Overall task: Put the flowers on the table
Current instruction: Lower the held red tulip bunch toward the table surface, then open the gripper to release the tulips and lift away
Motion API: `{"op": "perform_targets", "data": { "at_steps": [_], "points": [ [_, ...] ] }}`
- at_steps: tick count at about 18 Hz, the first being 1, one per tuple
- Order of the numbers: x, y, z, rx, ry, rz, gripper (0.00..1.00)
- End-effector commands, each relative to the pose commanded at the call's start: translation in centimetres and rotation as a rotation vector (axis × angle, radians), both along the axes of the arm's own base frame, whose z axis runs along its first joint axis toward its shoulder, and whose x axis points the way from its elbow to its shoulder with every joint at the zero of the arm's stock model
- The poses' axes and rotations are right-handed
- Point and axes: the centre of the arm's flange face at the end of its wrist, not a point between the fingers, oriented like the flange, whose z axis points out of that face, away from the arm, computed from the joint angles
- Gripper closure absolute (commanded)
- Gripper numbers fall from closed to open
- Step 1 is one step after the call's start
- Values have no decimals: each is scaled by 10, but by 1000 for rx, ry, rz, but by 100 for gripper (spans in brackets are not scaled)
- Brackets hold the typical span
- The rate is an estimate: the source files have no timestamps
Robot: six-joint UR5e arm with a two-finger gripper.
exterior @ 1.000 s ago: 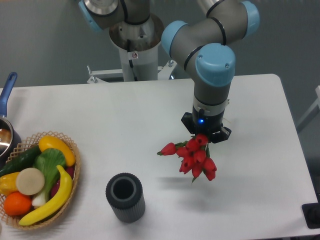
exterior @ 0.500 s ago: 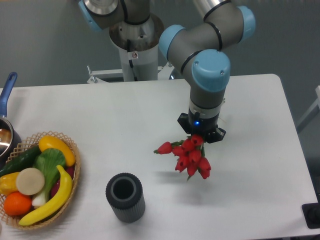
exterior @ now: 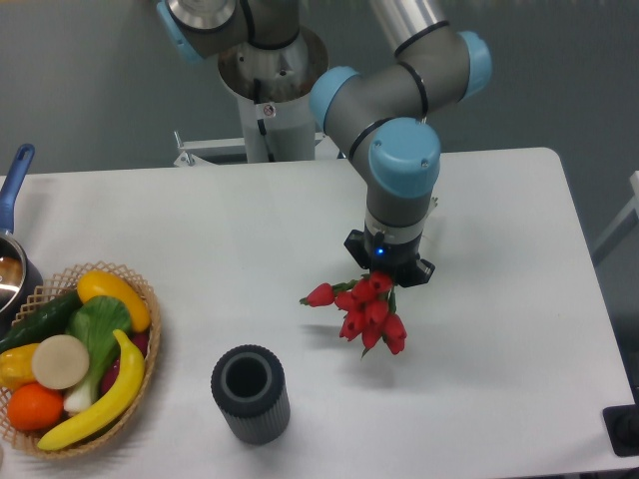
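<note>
The flowers [exterior: 365, 311], a small bunch of red tulip buds on green stems, hang just under my gripper [exterior: 388, 271] over the middle of the white table [exterior: 230, 230]. The gripper points straight down and is shut on the stems. The buds spread down and to the left, one sticking out towards the left. A faint shadow lies on the table below the bunch, so it seems held slightly above the surface. The fingertips are hidden behind the wrist and the buds.
A dark grey ribbed cylinder vase [exterior: 250, 393] stands upright at the front, left of the flowers. A wicker basket [exterior: 145, 349] with fruit and vegetables sits at the front left. A pot with a blue handle [exterior: 15, 175] is at the left edge.
The gripper with the flowers has moved to the left and slightly towards the back across the table. The vase and the basket have not moved.
</note>
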Motion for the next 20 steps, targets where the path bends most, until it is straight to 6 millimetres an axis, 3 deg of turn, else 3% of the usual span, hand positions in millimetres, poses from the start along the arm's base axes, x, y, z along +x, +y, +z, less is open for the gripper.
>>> {"op": "perform_targets", "data": {
  "at_steps": [9, 11, 12, 13, 20],
  "points": [
    [3, 0, -18, -15, -21, -6, 64],
    [4, 0, -19, -16, -25, -6, 56],
    [4, 0, -19, -16, -24, -8, 41],
    [4, 0, -19, -16, -22, -8, 1],
    [9, -5, -8, -6, -11, -6, 0]
  ]
}}
